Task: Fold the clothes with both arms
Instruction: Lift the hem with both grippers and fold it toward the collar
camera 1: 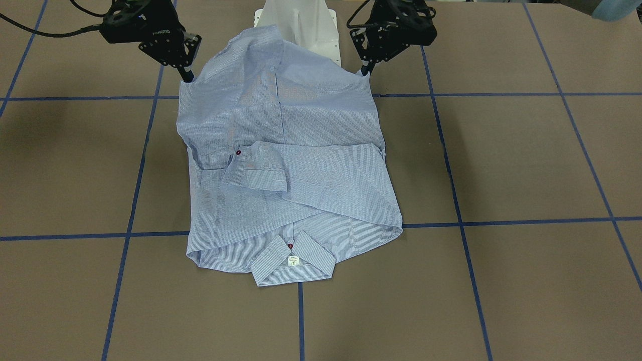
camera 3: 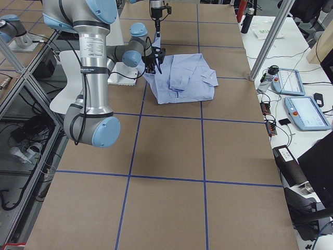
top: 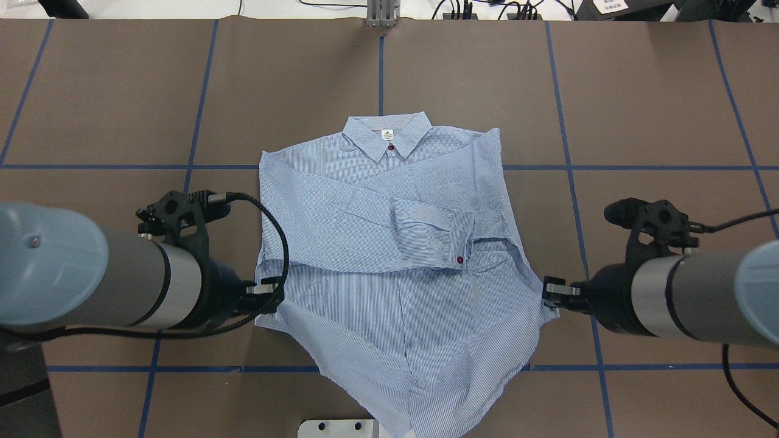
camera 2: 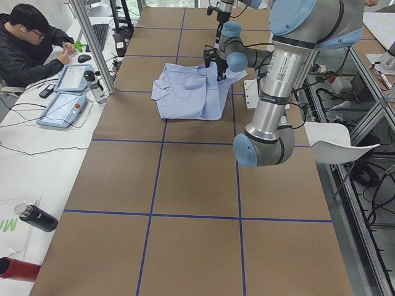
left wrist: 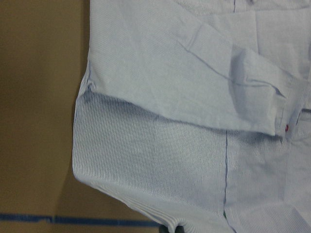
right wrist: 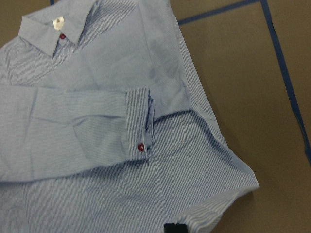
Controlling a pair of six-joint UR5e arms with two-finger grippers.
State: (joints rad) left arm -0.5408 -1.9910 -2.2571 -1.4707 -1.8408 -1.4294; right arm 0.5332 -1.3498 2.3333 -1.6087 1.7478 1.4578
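Overhead exterior shows the shirt on the table, collar farthest from the white pedestal base. Nearer that base, the left end effector and right end effector each clench a raised hem corner; the cloth overhangs the base.

Shirt on table, collar at far end, between left end effector and right end effector.

On my screen the shirt reads as soft, matt woven cloth, lightly creased, its buttons glossy; the table looks like matt brown paper lined with smooth blue tape, the arms satin metal with smooth plastic caps.
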